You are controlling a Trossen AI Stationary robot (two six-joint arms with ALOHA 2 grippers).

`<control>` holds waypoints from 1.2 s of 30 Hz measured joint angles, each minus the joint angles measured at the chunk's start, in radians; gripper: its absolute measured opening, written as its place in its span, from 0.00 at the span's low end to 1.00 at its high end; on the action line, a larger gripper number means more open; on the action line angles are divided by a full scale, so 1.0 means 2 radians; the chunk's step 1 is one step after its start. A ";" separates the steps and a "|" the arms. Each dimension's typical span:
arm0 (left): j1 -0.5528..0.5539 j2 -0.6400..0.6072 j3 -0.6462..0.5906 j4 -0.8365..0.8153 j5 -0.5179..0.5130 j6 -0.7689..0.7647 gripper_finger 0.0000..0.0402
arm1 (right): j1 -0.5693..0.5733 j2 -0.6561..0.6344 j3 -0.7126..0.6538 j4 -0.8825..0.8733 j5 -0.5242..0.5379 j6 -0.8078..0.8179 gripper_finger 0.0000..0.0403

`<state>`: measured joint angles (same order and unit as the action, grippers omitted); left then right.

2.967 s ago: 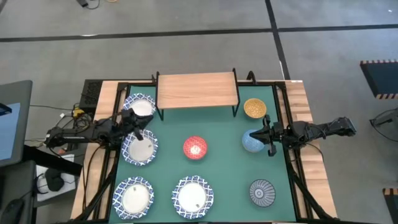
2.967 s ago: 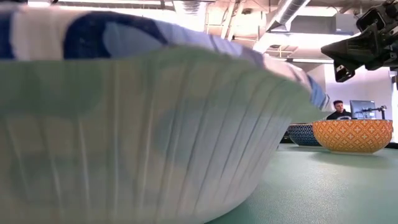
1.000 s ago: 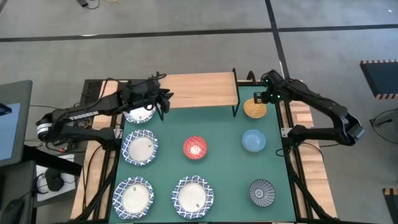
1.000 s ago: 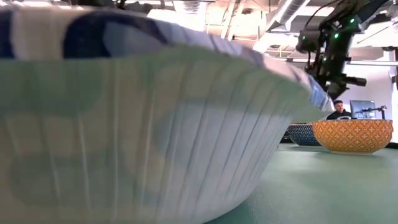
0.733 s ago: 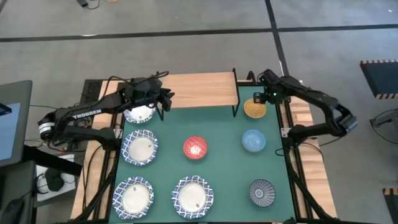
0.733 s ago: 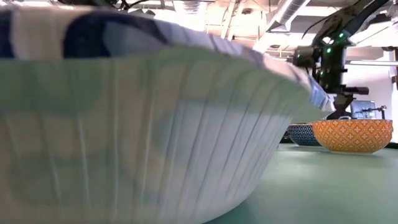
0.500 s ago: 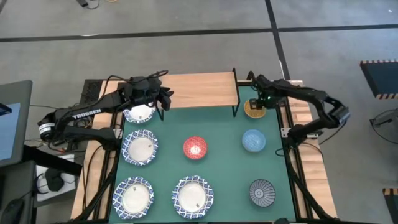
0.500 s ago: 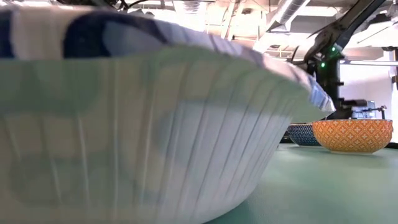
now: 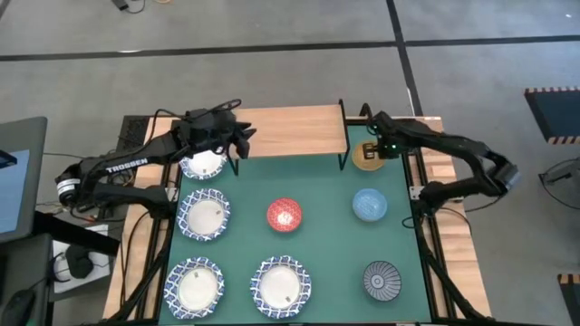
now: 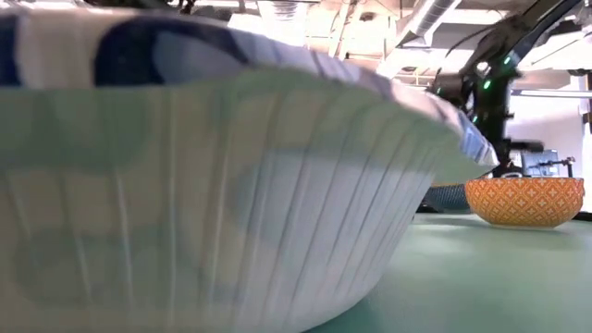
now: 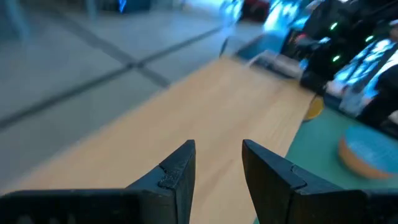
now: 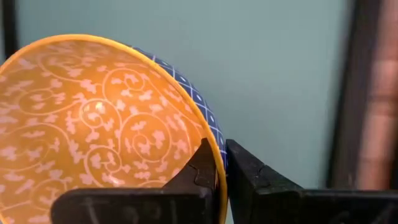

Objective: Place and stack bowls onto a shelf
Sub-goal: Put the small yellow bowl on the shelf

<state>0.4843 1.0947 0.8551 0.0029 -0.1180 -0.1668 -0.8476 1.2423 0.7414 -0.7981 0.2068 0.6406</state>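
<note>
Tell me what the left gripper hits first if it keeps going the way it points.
Probably the shelf. In the left wrist view the left gripper, empty with a narrow gap, aims along the wooden top; whether it would touch the top or skim over it is unclear.

A green mat (image 9: 326, 186) covers my work table (image 9: 456, 263), whose pale wood shows only along the edges. Around it spreads a grey floor (image 9: 272, 81) crossed by a dark line (image 9: 181, 51). A screen (image 9: 18, 181) stands to my left above a tangle of cables (image 9: 77, 263), and a black power strip (image 9: 131, 138) lies at the table's far left corner. A dark block with a red-striped edge (image 9: 553, 113) sits on the floor to my right. From table height, ceiling ducts (image 10: 435, 14) run overhead and a monitor (image 10: 541, 159) glows in the room beyond.
</note>
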 joint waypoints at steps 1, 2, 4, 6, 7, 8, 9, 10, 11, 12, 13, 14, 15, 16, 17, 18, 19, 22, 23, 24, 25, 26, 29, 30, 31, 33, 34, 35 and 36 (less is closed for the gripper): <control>0.000 0.005 0.000 0.028 0.009 0.015 0.29 | 0.003 -0.018 0.000 -0.005 0.010 0.008 0.10; 0.000 0.012 0.000 0.056 0.016 0.025 0.29 | 0.005 -0.035 0.000 -0.011 0.021 0.011 0.10; 0.000 0.029 0.002 0.110 0.029 0.029 0.29 | 0.013 -0.070 0.000 -0.019 0.049 0.015 0.10; 0.000 0.048 0.017 0.124 0.032 0.025 0.29 | 0.025 -0.099 0.000 -0.022 0.072 0.024 0.10; 0.000 0.060 0.030 0.117 0.032 0.026 0.29 | 0.031 -0.113 0.000 -0.021 0.084 0.031 0.10; 0.000 0.074 0.046 0.107 0.033 0.030 0.29 | 0.037 -0.128 0.000 -0.019 0.096 0.036 0.10; 0.000 0.087 0.063 0.095 0.035 0.037 0.29 | 0.044 -0.142 0.002 -0.016 0.108 0.040 0.10; 0.000 0.101 0.082 0.079 0.042 0.043 0.29 | 0.051 -0.152 0.005 -0.010 0.120 0.041 0.10; -0.001 0.116 0.103 0.063 0.048 0.049 0.29 | 0.059 -0.161 0.007 -0.001 0.135 0.039 0.10; -0.002 0.132 0.127 0.053 0.054 0.053 0.29 | 0.067 -0.168 0.010 0.007 0.151 0.035 0.10; -0.003 0.148 0.150 0.039 0.057 0.057 0.29 | 0.076 -0.175 0.014 0.015 0.164 0.033 0.10; -0.003 0.163 0.173 0.018 0.058 0.062 0.29 | 0.085 -0.180 0.020 0.026 0.177 0.032 0.10; -0.003 0.179 0.198 -0.001 0.061 0.068 0.29 | 0.094 -0.184 0.025 0.042 0.191 0.028 0.10; -0.003 0.195 0.223 -0.017 0.066 0.073 0.29 | 0.104 -0.185 0.029 0.058 0.203 0.018 0.10; -0.003 0.210 0.249 -0.036 0.070 0.077 0.29 | 0.113 -0.187 0.031 0.074 0.212 0.003 0.10; -0.003 0.226 0.276 -0.056 0.073 0.080 0.29 | 0.123 -0.187 0.033 0.095 0.220 -0.016 0.10; -0.003 0.240 0.303 -0.073 0.075 0.081 0.29 | 0.133 -0.186 0.034 0.122 0.227 -0.032 0.10; -0.003 0.280 0.374 -0.122 0.079 0.085 0.29 | 0.159 -0.178 0.036 0.198 0.244 -0.083 0.10; -0.003 0.292 0.394 -0.135 0.079 0.089 0.29 | 0.167 -0.175 0.036 0.215 0.250 -0.095 0.10; -0.004 0.302 0.412 -0.150 0.079 0.092 0.29 | 0.173 -0.171 0.036 0.226 0.252 -0.102 0.10; -0.005 0.312 0.429 -0.166 0.078 0.093 0.29 | 0.178 -0.168 0.035 0.233 0.258 -0.108 0.10; -0.005 0.320 0.443 -0.176 0.078 0.095 0.29 | 0.180 -0.166 0.035 0.242 0.263 -0.114 0.10; -0.007 0.329 0.468 -0.199 0.078 0.095 0.29 | 0.181 -0.157 0.035 0.276 0.264 -0.116 0.10; -0.007 0.329 0.470 -0.199 0.077 0.094 0.29 | 0.181 -0.152 0.035 0.286 0.261 -0.118 0.10; -0.008 0.329 0.471 -0.200 0.076 0.094 0.29 | 0.181 -0.147 0.035 0.300 0.249 -0.124 0.10; -0.009 0.329 0.471 -0.204 0.073 0.093 0.29 | 0.181 -0.132 0.035 0.327 0.224 -0.140 0.10; -0.009 0.329 0.471 -0.208 0.070 0.092 0.29 | 0.182 -0.124 0.035 0.341 0.210 -0.146 0.10; -0.009 0.329 0.471 -0.211 0.068 0.091 0.29 | 0.182 -0.115 0.035 0.356 0.199 -0.150 0.10; -0.009 0.329 0.471 -0.211 0.066 0.089 0.29 | 0.182 -0.105 0.035 0.369 0.189 -0.153 0.10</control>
<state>0.4666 1.7529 1.7962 -0.4184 0.0139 0.0119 -0.4839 1.0316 0.8122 -0.0598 0.5858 0.3345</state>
